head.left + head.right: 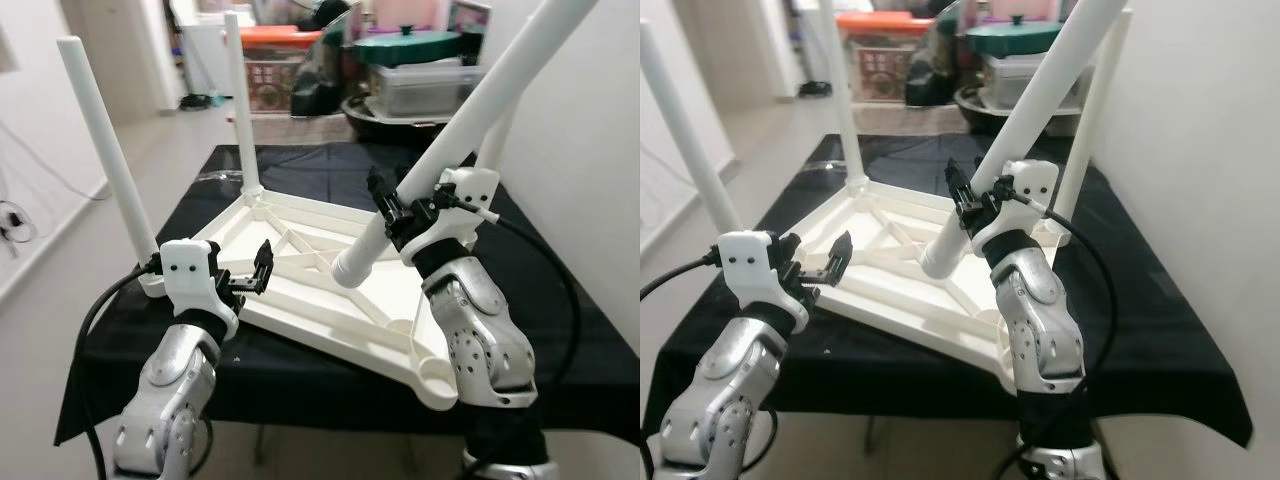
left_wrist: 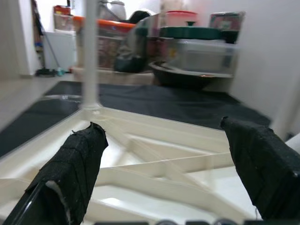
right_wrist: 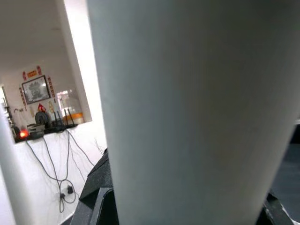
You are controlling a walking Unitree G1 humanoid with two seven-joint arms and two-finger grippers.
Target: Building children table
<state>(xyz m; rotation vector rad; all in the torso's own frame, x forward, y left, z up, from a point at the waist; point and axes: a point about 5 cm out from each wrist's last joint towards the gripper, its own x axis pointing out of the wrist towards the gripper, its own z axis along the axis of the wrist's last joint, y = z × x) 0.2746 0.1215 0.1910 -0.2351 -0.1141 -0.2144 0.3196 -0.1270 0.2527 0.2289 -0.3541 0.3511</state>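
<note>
A white leg (image 1: 105, 140) stands upright at the left corner of the upturned tabletop (image 1: 330, 300), which lies underside up on a desk covered by a black cloth (image 1: 560, 330). Its ribbed frame faces upward. Just right of that leg, the left gripper (image 1: 255, 275) hovers over the near left edge of the tabletop with its jaws spread and nothing between them; in the left wrist view the two black fingers (image 2: 70, 173) stand well apart above the ribs.

A second leg (image 1: 243, 110) rises upright from the far left corner of the tabletop. Further right, the right gripper (image 1: 392, 212) has its jaws pinching a third, loose leg (image 1: 470, 120), which slants up toward the right with its lower end hanging free above the middle of the tabletop, not in any socket. The right wrist view shows this leg pressed close against the camera, the black fingers on either side of it.

Behind the slanted leg, a fourth leg (image 1: 1095, 120) stands upright at the far right corner, near the wall. An empty round socket (image 1: 435, 372) shows at the near right corner of the tabletop.

Beyond the desk sit storage bins (image 1: 270, 60) and a clear box with a green lid (image 1: 410, 48).
</note>
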